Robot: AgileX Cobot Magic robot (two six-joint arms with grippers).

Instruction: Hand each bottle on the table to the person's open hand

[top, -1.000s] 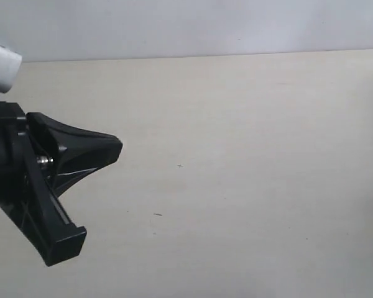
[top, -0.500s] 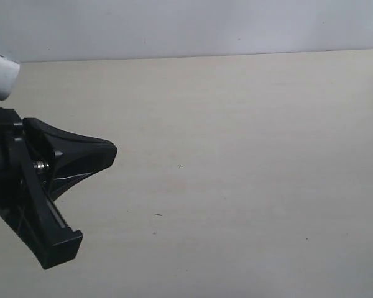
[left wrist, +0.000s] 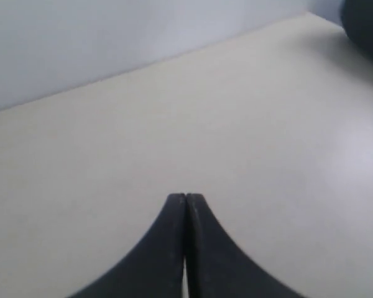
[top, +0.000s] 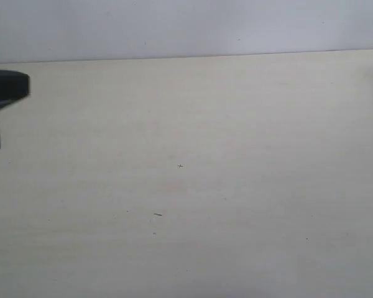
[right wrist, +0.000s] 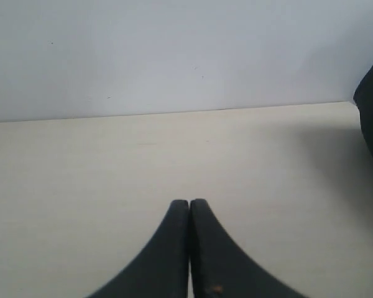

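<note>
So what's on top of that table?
Only tiny dark specks on the table; no bottles visible. The left hand hides a small patch beneath it.

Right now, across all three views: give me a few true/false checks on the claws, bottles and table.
1. The left claw is shut with nothing in it. True.
2. The right claw grips a bottle. False: it is shut on nothing.
3. A bottle stands on the table in the exterior view. False: no bottle shows in any view; what shows on the surface there is tiny dark specks.
4. In the exterior view, the only robot hardware showing is a black arm part at the left edge. True.
5. A person's open hand waits over the table. False: no hand shows in any view.
</note>
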